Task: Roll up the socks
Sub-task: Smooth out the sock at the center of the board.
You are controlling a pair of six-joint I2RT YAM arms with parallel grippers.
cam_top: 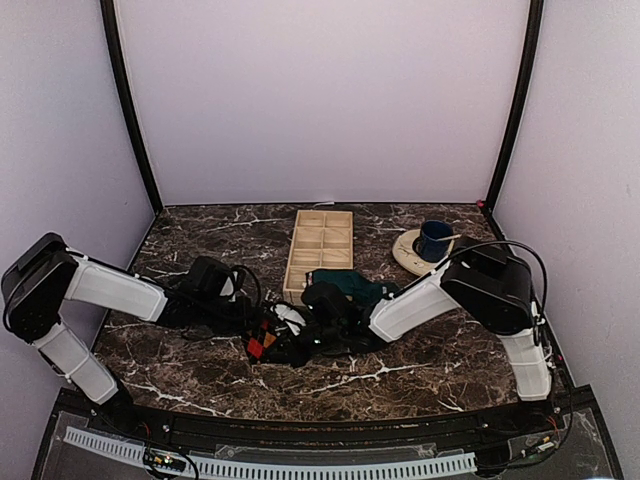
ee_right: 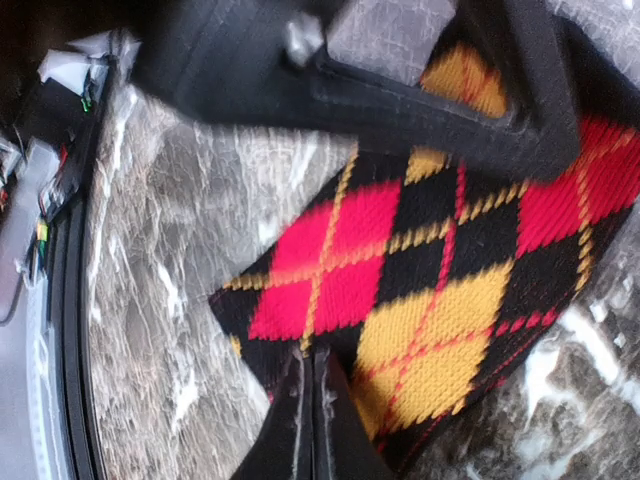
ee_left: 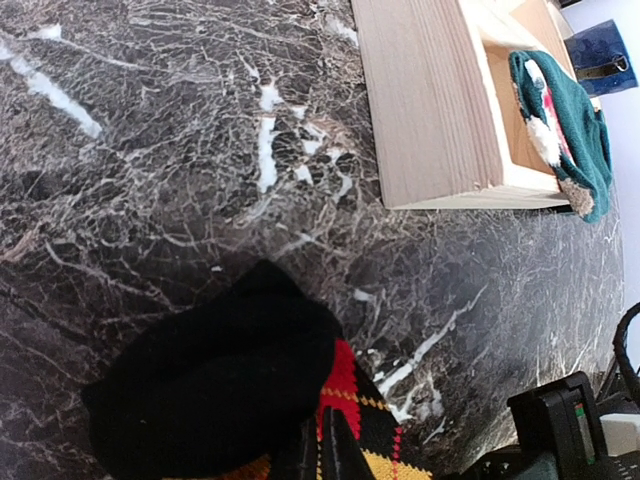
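Pinched fingertips fill both wrist views: the left claw and the right claw each look closed on the argyle sock, which lies mid-table just before the wooden tray. No roll shows yet, I'd say. The green sock hangs over the tray's corner, untouched. The table offers room toward its near edge.

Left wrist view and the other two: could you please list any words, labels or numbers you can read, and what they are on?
None can be read.
The argyle sock, wooden tray and blue mug bear no text.
The green sock has red and white marks, too blurred to read.
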